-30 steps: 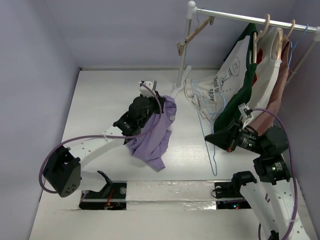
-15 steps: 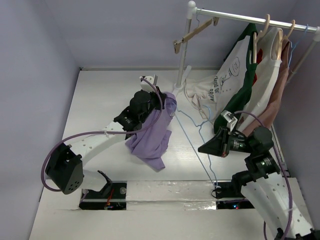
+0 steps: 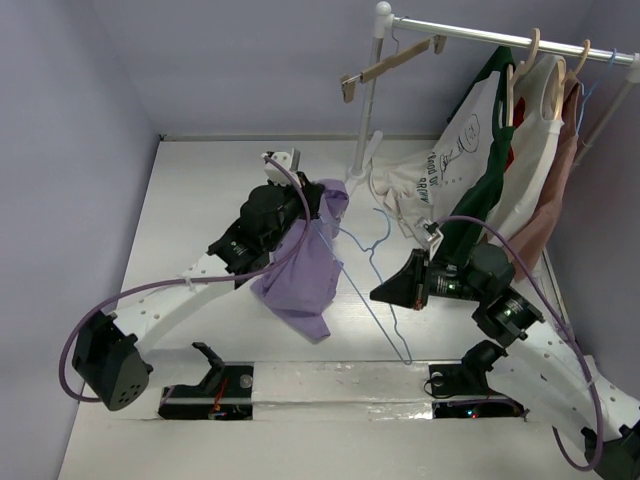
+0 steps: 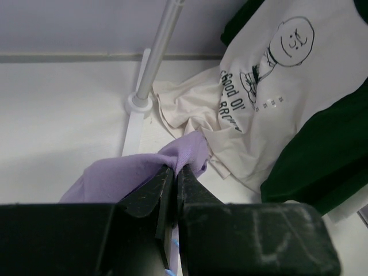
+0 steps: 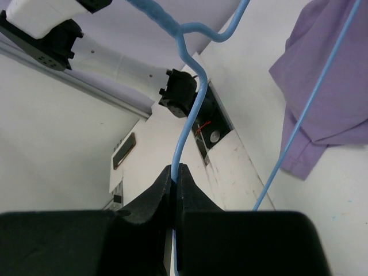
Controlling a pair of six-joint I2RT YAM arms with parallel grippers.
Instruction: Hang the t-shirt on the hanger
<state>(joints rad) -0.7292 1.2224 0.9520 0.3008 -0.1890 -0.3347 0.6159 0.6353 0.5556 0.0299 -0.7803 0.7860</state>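
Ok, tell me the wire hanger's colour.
Light blue; the hanger shows best in the right wrist view.

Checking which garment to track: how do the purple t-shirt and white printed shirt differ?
The t-shirt is plain lavender; the white printed shirt carries a cartoon face and lettering. The t-shirt hangs from the left gripper; the white printed shirt trails from the rail onto the table. Both are soft fabric.

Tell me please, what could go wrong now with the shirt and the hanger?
The left hand pinches only a small fold of the t-shirt, which hangs bunched; the hanger may snag on fabric instead of entering an opening. The right hand grips one thin wire, so the hanger could twist or slip.
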